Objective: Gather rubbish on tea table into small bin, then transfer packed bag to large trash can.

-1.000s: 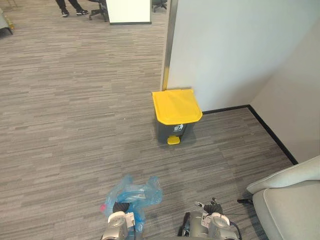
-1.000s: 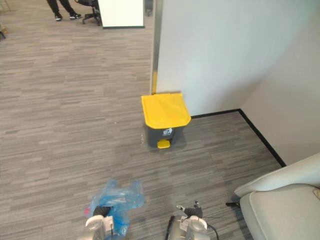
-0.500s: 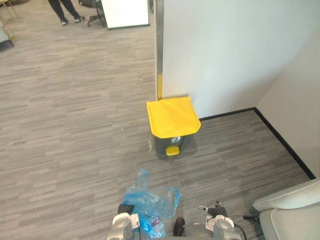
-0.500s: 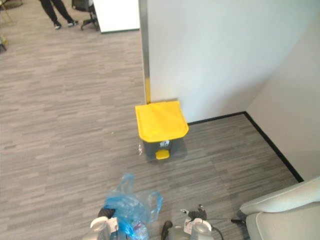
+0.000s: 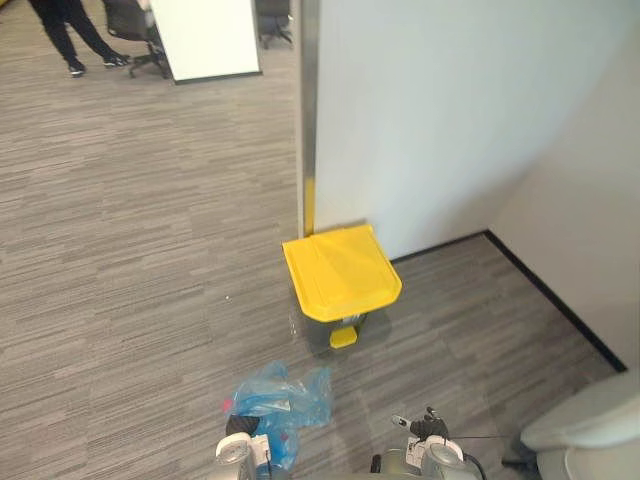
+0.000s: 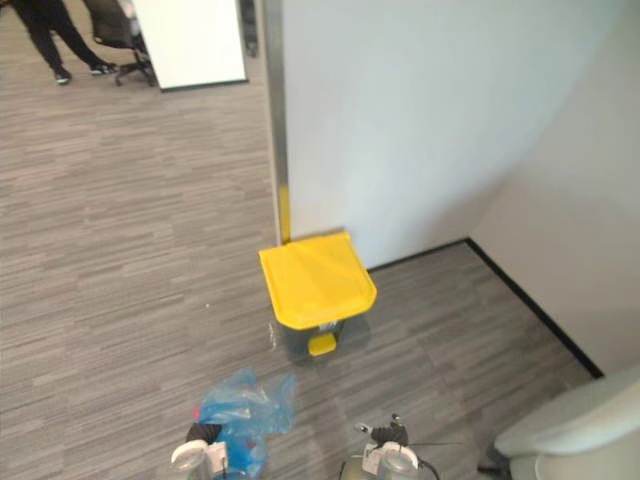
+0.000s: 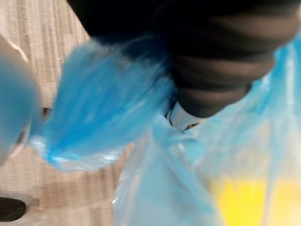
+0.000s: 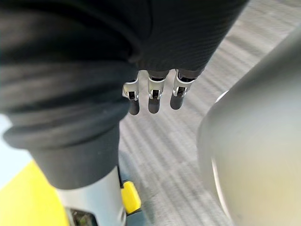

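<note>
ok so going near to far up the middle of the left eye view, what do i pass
blue bag → yellow-lidded trash can → white board far back; the person and chair beside the board sit at about the same depth, so they are left out

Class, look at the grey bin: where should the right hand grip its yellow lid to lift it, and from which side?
Probably the front lip of the lid, above the pedal, reached from the robot's side by the open right hand. That edge overhangs the grey bin, leaving room beneath; the far edge sits near the wall, likely hinged.
</note>
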Motion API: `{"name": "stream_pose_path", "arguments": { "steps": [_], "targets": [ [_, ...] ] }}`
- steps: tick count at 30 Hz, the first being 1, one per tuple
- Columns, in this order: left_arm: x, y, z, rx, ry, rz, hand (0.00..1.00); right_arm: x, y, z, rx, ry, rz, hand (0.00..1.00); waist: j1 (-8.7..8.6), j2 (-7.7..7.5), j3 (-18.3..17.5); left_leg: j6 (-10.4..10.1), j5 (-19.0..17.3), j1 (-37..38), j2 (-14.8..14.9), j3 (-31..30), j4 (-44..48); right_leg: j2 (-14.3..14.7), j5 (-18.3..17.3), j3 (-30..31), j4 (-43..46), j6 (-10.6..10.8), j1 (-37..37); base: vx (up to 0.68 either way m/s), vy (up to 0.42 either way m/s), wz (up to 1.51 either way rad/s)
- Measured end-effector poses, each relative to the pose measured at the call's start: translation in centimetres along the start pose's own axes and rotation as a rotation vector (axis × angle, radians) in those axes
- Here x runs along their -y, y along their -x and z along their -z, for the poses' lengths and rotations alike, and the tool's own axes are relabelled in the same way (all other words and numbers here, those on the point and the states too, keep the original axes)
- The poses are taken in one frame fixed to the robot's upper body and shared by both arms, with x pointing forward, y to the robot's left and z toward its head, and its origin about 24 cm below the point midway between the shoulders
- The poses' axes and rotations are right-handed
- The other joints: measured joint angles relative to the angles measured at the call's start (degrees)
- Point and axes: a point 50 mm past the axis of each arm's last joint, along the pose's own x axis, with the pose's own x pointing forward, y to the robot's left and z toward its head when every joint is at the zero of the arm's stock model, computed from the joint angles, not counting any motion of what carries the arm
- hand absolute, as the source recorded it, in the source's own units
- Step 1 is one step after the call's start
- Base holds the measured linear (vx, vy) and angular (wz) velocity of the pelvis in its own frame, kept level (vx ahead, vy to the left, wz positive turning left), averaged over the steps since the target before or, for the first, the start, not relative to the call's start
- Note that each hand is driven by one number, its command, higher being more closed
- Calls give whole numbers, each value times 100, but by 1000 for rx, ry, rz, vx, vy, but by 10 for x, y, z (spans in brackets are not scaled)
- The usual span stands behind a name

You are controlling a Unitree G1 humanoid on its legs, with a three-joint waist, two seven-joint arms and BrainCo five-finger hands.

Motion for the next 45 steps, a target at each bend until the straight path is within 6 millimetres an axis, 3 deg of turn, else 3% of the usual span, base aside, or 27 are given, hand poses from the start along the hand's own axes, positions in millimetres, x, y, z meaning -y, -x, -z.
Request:
{"name": "stream_pose_path", "arguments": {
  "steps": [3,4,5,6,7,10,12,15,17,19,20,21,22,26,32,38,45],
  "targets": [
    [-1,0,2,-9,14,-7,100,0,-2,-7,16,-9,2,0,-52,91,64,-165,-100,208,197,-221,-170,328,61,-164,-1122,-133,-206,273,-157,36],
    [-3,0,2,-13,21,-13,100,1,-2,-7,14,-15,5,0,-54,89,80,-301,-207,306,284,-338,-182,545,371,-18,-1961,-195,-197,333,-229,39],
    [-4,-1,2,-11,21,-17,100,1,-2,-6,9,-15,5,0,-55,31,86,-375,-265,348,260,-427,-182,575,700,81,-2335,-230,-116,373,-244,45],
    [0,-2,0,-19,28,-11,100,4,-4,-9,17,-16,12,0,-85,138,163,-429,-340,452,386,-599,-175,678,805,-75,-2280,-426,87,432,-280,35],
    [4,-1,1,-20,40,-1,100,8,-6,-13,20,-29,29,0,-62,216,206,-346,-262,455,429,-780,-135,721,578,-115,-2137,-493,80,407,-269,25],
    [13,0,1,-23,44,21,100,11,-6,-13,14,-36,40,0,-86,309,176,-400,-226,409,554,-849,70,734,197,-285,-1874,-593,92,267,-179,19],
    [14,0,-1,-18,39,28,100,11,-6,-11,7,-37,41,0,-175,322,171,-556,-140,249,718,-854,578,802,166,-497,-2157,-613,471,287,-158,47],
    [13,1,1,-18,38,39,100,13,-4,-3,-13,-33,46,0,-162,283,157,-874,-62,-353,978,-641,2162,818,210,-696,-2872,-677,1232,242,-84,42],
    [12,1,-2,0,45,37,100,13,-3,0,-23,-35,44,0,-141,250,120,-783,-393,-662,1098,-158,2449,777,265,-693,-3111,-682,1475,151,40,9],
    [12,2,-3,6,44,38,100,11,-3,3,-35,-40,40,0,-71,166,102,-631,-564,-1048,962,171,1895,581,335,-649,-3190,-571,1611,171,160,-2],
    [15,2,-4,11,26,50,100,14,-3,5,-43,-37,49,0,-75,242,36,-384,75,-1159,857,218,839,566,393,-626,-3204,-439,1627,146,199,-5],
    [16,2,-4,13,17,54,100,15,-4,5,-44,-36,51,0,-60,298,25,-547,303,-1194,826,176,757,584,395,-567,-3208,-394,1641,148,194,-26],
    [10,1,-5,20,1,38,100,13,-2,10,-59,-36,45,0,7,133,-89,-467,357,-1027,641,270,604,481,419,-335,-3309,-268,1630,132,188,-31],
    [-6,-2,-1,4,-55,9,100,7,2,21,-95,-55,33,0,-19,-89,-239,-361,422,-806,340,449,146,299,570,49,-3645,-97,1664,69,155,-20],
    [-15,-3,9,-37,-92,-12,100,12,1,22,-102,-71,54,0,-39,-89,-235,-322,725,-493,167,564,-518,297,694,251,-3897,-114,1740,4,50,-12],
    [-15,-2,15,-62,-92,-13,100,26,-2,22,-111,-47,82,0,-56,64,-160,-348,1199,-119,103,555,-1380,388,719,273,-4010,-81,1730,-61,-39,-4],
    [-21,-3,13,-53,-97,-27,100,28,-2,28,-135,-39,87,0,-66,-53,-74,-337,1256,-49,28,573,-1465,360,802,412,-4116,-2,1726,-70,12,-7]
  ]
}}
